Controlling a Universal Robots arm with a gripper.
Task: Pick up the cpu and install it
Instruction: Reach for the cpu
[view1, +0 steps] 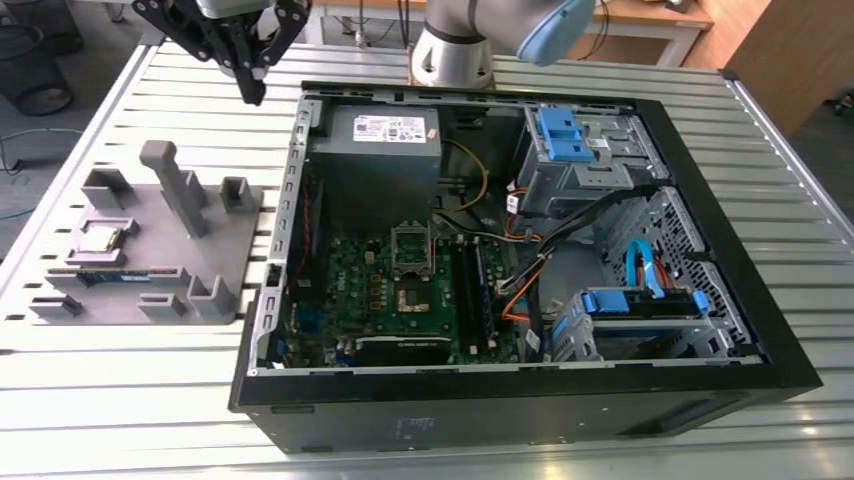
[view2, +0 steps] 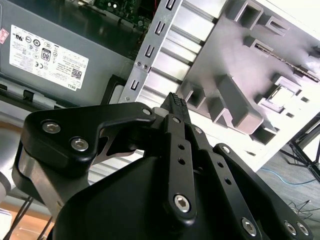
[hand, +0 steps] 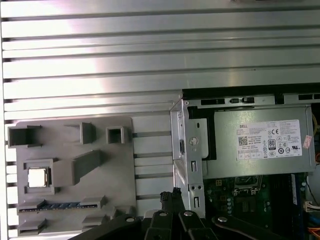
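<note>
The cpu (view1: 103, 238), a small silvery square chip, lies flat in a pocket of the grey holder block (view1: 200, 265) on the exterior view's left; it also shows in both wrist views (hand: 37, 177) (view2: 287, 95). My gripper (view1: 252, 95) hangs high above the table, beyond the holder and beside the far left corner of the open computer case (view1: 534, 400). Its black fingers are shut with nothing between them, and they show in both wrist views (view2: 175, 100) (hand: 169, 196). Inside the case, the motherboard's processor socket (view1: 411, 285) lies with its metal frame raised.
A dark memory stick (view1: 114, 275) with a blue label sits in a slot of the holder, just in front of the cpu. A grey power supply (view1: 384, 135) fills the case's far left corner. Blue drive cages (view1: 577, 140) and cables occupy the right side. The slatted metal table (view1: 134, 400) carries everything.
</note>
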